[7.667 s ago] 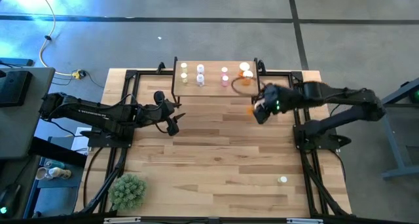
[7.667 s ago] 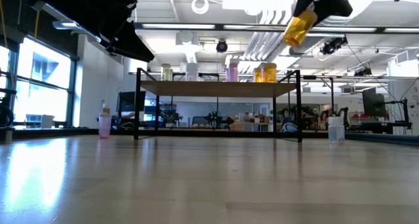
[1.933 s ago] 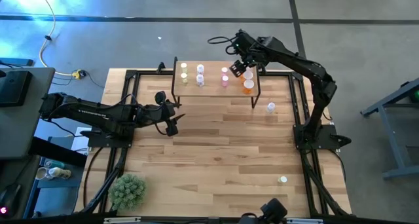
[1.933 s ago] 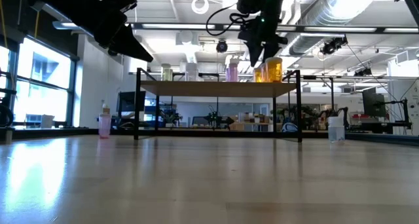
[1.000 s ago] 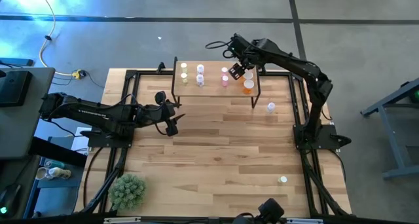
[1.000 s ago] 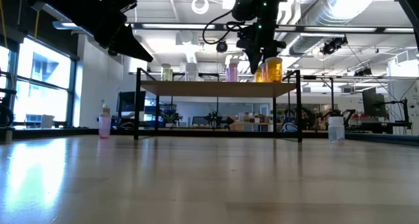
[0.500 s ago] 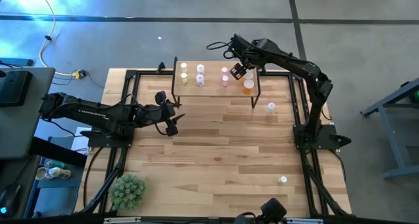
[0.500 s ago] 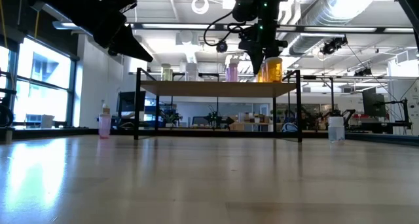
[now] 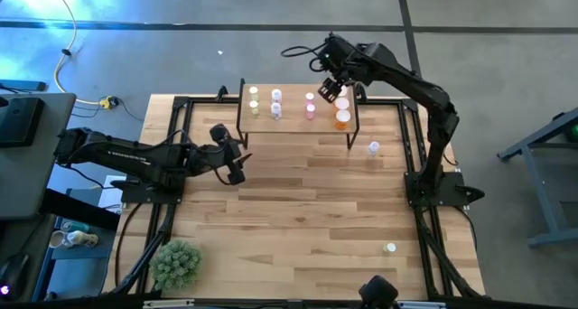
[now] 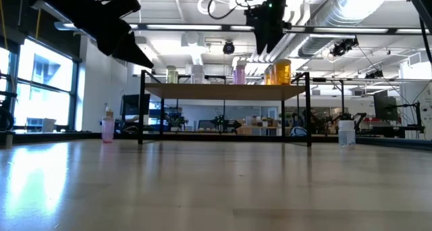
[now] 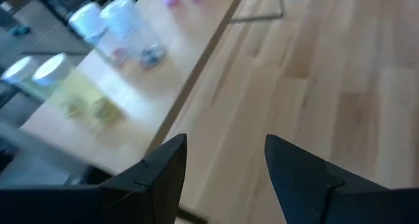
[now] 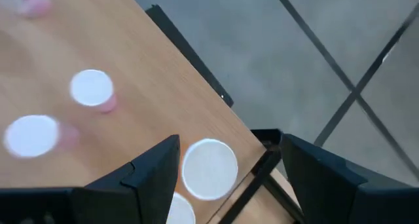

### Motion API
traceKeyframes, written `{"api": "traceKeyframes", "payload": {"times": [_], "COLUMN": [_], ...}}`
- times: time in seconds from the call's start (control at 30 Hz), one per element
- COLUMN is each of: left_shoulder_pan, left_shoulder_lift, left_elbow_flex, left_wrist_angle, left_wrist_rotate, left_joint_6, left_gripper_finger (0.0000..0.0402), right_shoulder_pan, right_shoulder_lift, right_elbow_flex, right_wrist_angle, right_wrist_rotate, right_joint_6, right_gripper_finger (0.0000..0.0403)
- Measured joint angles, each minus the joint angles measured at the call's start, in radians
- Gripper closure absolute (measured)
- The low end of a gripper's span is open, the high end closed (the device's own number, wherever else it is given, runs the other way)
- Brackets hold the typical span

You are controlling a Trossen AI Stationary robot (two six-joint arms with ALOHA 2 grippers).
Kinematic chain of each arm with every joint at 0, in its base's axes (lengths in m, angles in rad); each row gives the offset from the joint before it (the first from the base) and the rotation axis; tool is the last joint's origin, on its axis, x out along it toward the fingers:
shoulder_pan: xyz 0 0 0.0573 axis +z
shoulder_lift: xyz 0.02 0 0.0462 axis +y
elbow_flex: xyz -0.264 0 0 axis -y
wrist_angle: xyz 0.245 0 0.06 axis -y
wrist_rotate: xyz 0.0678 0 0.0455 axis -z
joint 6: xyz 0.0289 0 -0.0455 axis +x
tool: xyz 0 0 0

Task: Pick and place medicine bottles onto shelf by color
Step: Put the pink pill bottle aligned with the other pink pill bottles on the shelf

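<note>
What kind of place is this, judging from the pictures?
Probably a robotics lab or workshop in an industrial hall: exposed ceiling ducts, a bare concrete floor, and a wooden table with robot arms mounted on black frames.

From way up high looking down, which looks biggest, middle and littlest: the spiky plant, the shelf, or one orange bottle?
1. shelf, biggest
2. spiky plant, middle
3. orange bottle, littlest
</note>
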Motion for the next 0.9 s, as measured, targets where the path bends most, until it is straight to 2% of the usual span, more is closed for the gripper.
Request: {"api": "traceKeyframes", "payload": {"times": [0.23, 0.37, 0.5, 0.7, 0.9], "left_shoulder_pan": [0.000, 0.000, 0.014, 0.067, 0.084], "left_shoulder_lift": [0.000, 0.000, -0.002, -0.002, -0.015], "left_elbow_flex": [0.096, 0.140, 0.160, 0.160, 0.156], "left_wrist_angle": [-0.224, -0.375, -0.507, -0.695, -0.725], "left_wrist_rotate": [-0.045, -0.047, -0.048, -0.046, -0.051], "left_joint_6": [-0.071, -0.129, -0.210, -0.368, -0.457], "left_gripper_finger": [0.0204, 0.0204, 0.0204, 0.0204, 0.0204], "right_shoulder_pan": [0.022, 0.028, 0.030, 0.029, 0.031], "right_shoulder_lift": [-0.001, -0.028, -0.101, -0.262, -0.396], "right_elbow_flex": [0.109, 0.081, -0.018, -0.241, -0.446], "right_wrist_angle": [-0.120, -0.142, -0.123, 0.026, 0.131], "right_wrist_rotate": [0.000, -0.001, 0.004, 0.004, 0.002], "right_joint_6": [-0.041, -0.056, -0.057, -0.024, 0.007], "right_gripper_finger": [0.0146, 0.0146, 0.0146, 0.0146, 0.0146]}}
